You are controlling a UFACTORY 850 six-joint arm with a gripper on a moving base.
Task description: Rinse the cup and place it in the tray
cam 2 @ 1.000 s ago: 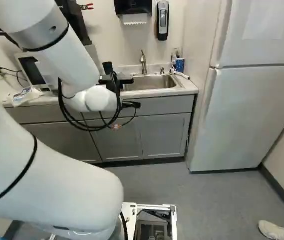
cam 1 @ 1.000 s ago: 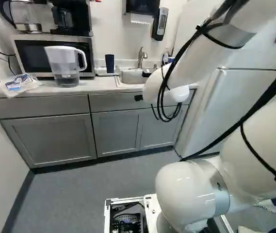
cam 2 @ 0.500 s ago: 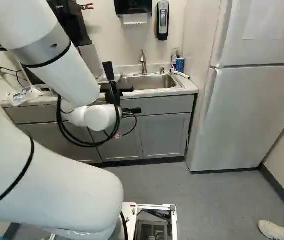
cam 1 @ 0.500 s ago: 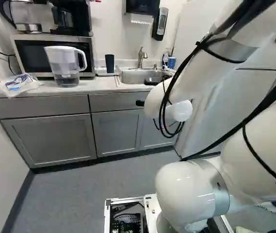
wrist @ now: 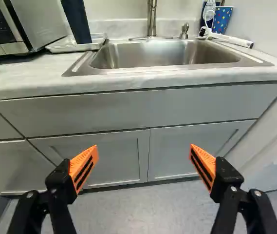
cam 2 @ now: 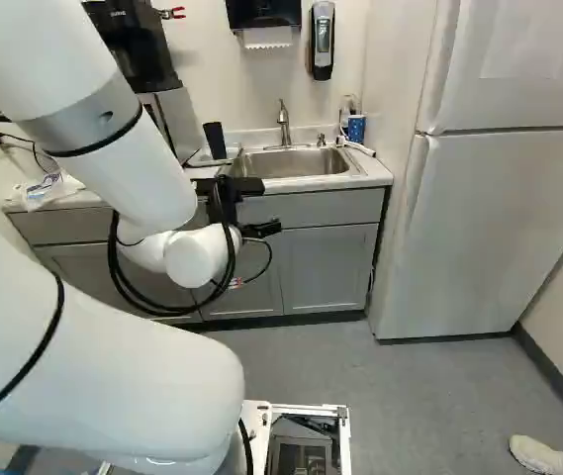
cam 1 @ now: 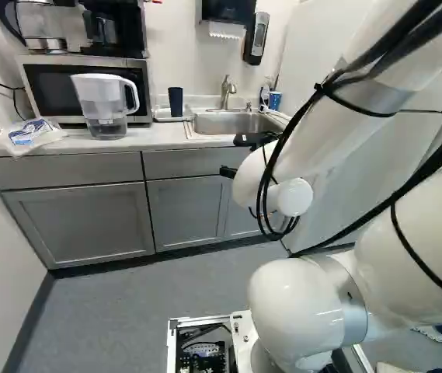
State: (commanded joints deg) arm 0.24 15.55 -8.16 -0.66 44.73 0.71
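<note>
My gripper hangs in front of the counter's edge, lower than the sink, partly hidden by the arm. In the wrist view the gripper is open, its orange pads wide apart with nothing between them. A dark blue cup stands left of the sink; in the wrist view this cup rises from the white tray, ahead of the fingers and off to one side. The sink holds nothing that I can see, and its faucet stands behind the basin.
A water pitcher and a plastic bag lie along the counter by the microwave. Beyond the sink are a spotted blue cup and a brush. The fridge flanks the counter's right end.
The arm has drawn the gripper back and down, away from the sink, uncovering more of the basin and the spotted cup in the left base view. The dark blue cup and the base have stayed put.
</note>
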